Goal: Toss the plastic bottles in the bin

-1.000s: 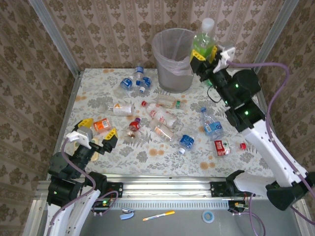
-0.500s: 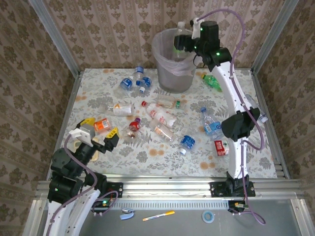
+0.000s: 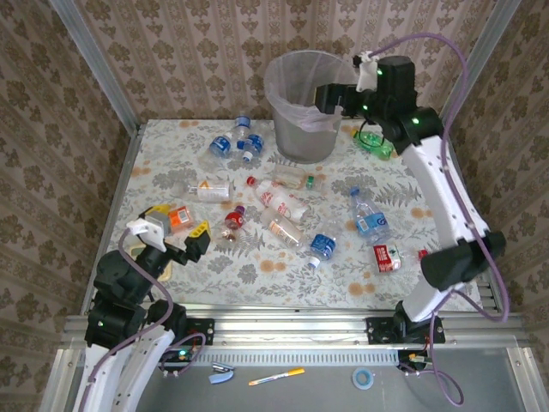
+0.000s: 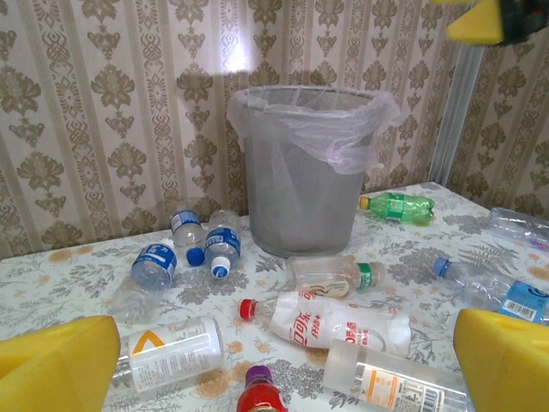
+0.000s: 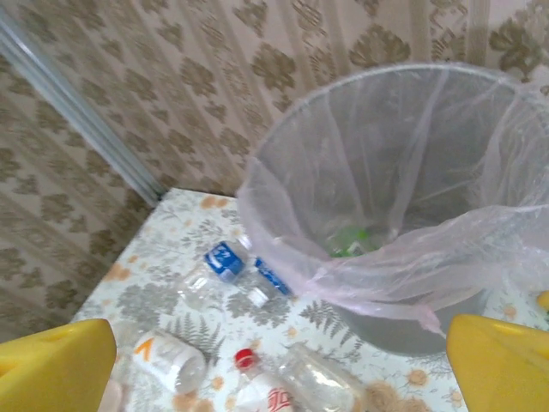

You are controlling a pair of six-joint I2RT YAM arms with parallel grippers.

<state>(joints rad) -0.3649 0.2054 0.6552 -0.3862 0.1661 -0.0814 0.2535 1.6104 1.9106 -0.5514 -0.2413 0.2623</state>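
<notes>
Your right gripper [image 3: 324, 96] hung at the bin [image 3: 296, 137] rim, far tabletop [image 3: 154, 163] edge, jaws wide, empty; left gripper [image 3: 177, 221] also wide and empty, but over the near-left tabletop. Plastic bottles [image 3: 283, 206] littered mid-tabletop. Risk: your arm could snag the liner [image 4: 343, 137] and tip the bin.

Overhead; both wrist cameras toward bin [image 4: 300, 197]

1. In the left wrist view, the fingers [image 4: 56, 365] of the left tool [image 4: 279, 365] are cut off by the lower corners.
2. The lower edge crops a red bottle [image 4: 259, 396] at bottom centre.
3. In the right wrist view, the bin [image 5: 283, 197] runs off the right edge. A green shape [image 5: 347, 240] inside blurs behind the liner [image 5: 412, 275], and we cannot identify it.
4. In the top view, a small red object [image 3: 422, 254] at right is too small for us to name.
</notes>
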